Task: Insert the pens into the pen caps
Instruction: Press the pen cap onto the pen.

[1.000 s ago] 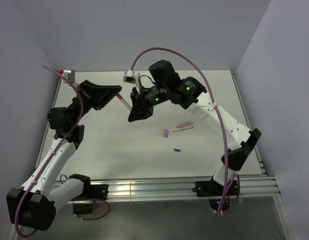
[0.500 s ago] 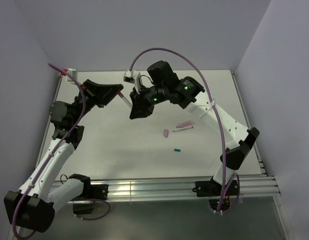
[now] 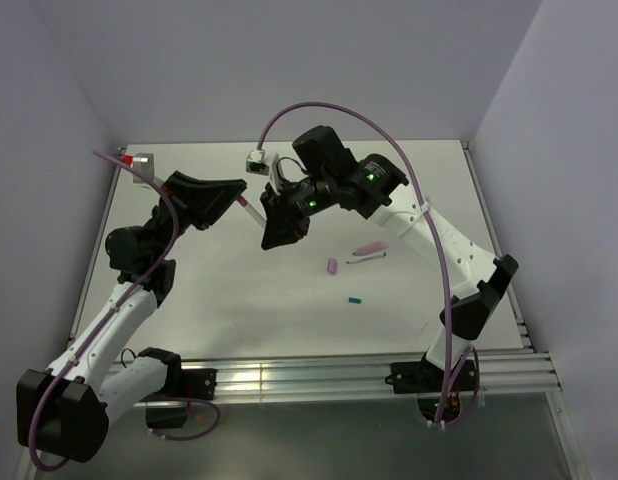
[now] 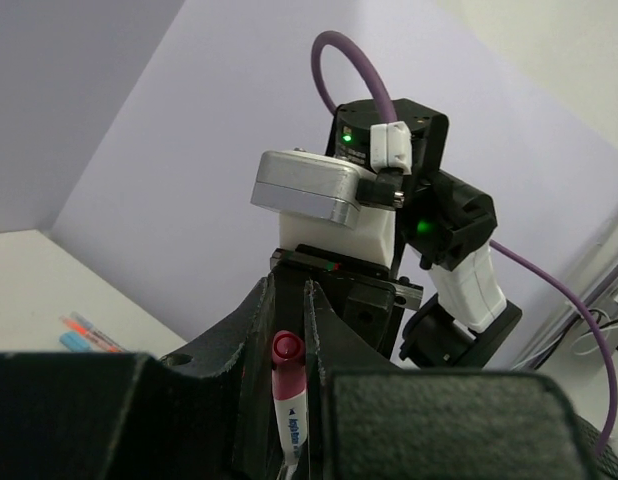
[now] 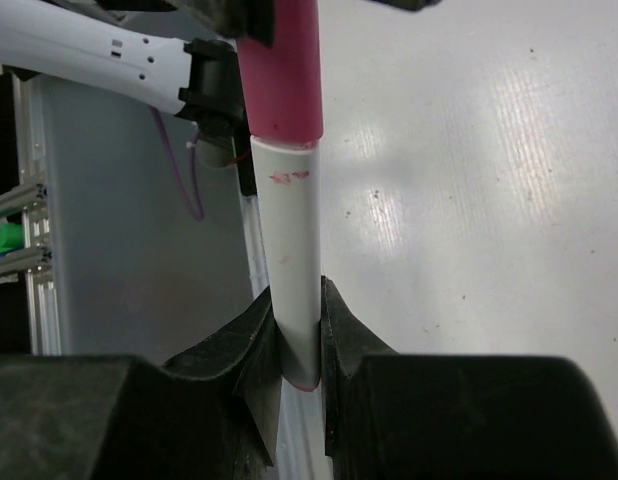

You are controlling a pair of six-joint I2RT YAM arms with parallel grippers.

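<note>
Over white table [image 5: 469, 200]: whitish pen [image 5: 294, 300], pink cap [image 5: 281, 70].

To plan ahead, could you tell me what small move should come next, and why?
Probably press the left end effector slightly along the pen: its pink cap already covers the tip and the right end effector clamps the barrel, but full seating is unclear.

White links and black joint housings make up the left arm [image 3: 114, 312] and right arm [image 3: 467, 255]. A thick purple cable [image 3: 324, 99] arches over the right one; another follows the left. Green lights [image 3: 373, 178] glow on the right wrist. The left tool [image 3: 239, 190] and right tool [image 3: 270, 239] are black wedges.
</note>
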